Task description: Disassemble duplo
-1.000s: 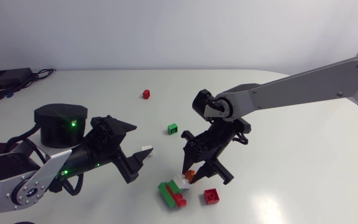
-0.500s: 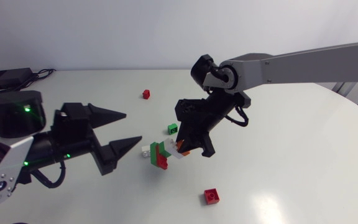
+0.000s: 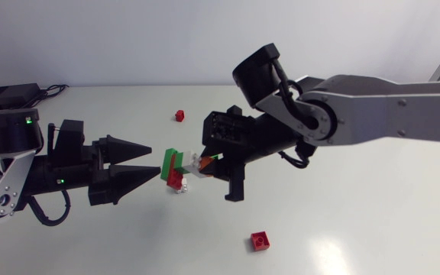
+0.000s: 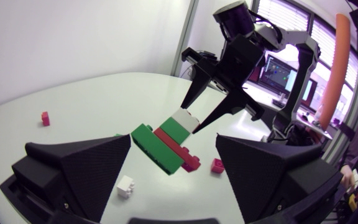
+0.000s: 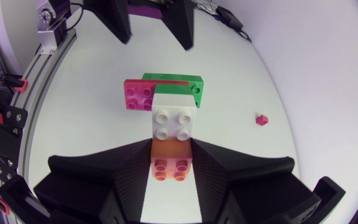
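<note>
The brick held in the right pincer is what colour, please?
An orange brick, best in right wrist view.

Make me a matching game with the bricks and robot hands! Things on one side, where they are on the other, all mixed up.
1 orange brick
2 long green brick
3 loose red brick
4 left gripper

a lying alone on the table
b open, holding nothing
c gripped by the right gripper
d on the held-up stack, nearest the left gripper

Pairs: 1-c, 2-d, 3-a, 4-b
</note>
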Robot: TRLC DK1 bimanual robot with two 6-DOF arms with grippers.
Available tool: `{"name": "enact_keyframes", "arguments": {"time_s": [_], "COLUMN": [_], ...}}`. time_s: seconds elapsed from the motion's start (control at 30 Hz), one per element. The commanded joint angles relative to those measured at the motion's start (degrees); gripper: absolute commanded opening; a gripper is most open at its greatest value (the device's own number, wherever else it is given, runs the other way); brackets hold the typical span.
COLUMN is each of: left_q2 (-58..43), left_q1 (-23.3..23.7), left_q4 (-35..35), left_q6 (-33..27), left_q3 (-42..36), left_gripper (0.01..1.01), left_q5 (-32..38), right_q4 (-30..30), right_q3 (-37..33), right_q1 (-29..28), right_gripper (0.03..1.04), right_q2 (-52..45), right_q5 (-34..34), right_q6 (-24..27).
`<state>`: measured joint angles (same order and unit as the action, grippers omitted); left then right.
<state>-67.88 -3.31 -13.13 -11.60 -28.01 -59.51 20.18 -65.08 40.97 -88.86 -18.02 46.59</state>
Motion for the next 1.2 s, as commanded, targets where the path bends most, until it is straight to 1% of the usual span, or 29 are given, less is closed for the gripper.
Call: {"name": "enact_keyframes", "arguments": {"time_s": [0.0, 0.07, 0.23, 0.27, 0.3, 0.33, 0.37, 0.47, 0.63, 0.77, 0.9, 1.17], "left_q2": [-1.6, -1.7, -3.7, -4.7, -6.4, -8.5, -11.0, -15.0, -16.1, -17.5, -16.8, -16.8], "left_q1": [1.6, 2.9, 4.4, 5.3, 6.7, 7.9, 8.8, 10.1, 10.0, 9.7, 7.0, 3.0], "left_q4": [1.0, 1.6, 1.7, 1.9, 1.9, 2.1, 2.7, 5.2, 5.7, 6.8, 7.1, 9.3], "left_q6": [2.0, 2.4, 3.8, 4.5, 5.4, 6.1, 6.7, 6.7, 6.7, 6.7, 6.4, 6.1], "left_q3": [-2.5, -2.8, -4.1, -4.7, -5.6, -6.7, -8.0, -10.5, -11.1, -11.9, -11.1, -10.3], "left_gripper": [0.957, 0.957, 0.956, 0.956, 0.943, 0.913, 0.907, 0.907, 0.907, 0.907, 0.895, 0.897], "left_q5": [-4.5, -6.3, -9.8, -11.1, -14.0, -16.7, -18.5, -19.9, -20.2, -20.3, -22.0, -22.2], "right_q4": [-1.8, -3.2, -10.3, -11.9, -13.4, -15.4, -17.5, -21.0, -23.0, -27.5, -28.4, -32.5], "right_q3": [3.6, 4.3, 7.9, 8.8, 9.6, 10.3, 11.0, 12.6, 14.0, 16.5, 17.1, 19.7], "right_q1": [2.4, 3.2, 3.5, 3.8, 3.8, 3.8, 3.8, 4.0, 4.4, 5.2, 5.7, 6.4], "right_gripper": [0.29, 0.29, 0.29, 0.29, 0.29, 0.29, 0.29, 0.29, 0.29, 0.29, 0.29, 0.29], "right_q2": [1.0, 1.0, 2.9, 3.6, 4.2, 4.9, 5.5, 6.7, 7.3, 7.6, 7.1, 8.3], "right_q5": [1.1, 1.1, 1.4, 1.8, 2.0, 2.0, 2.0, 1.9, 1.9, 1.9, 2.0, 2.2], "right_q6": [-2.1, -3.5, -4.8, -5.0, -5.4, -6.5, -7.7, -8.5, -8.3, -7.9, -7.7, -7.7]}}
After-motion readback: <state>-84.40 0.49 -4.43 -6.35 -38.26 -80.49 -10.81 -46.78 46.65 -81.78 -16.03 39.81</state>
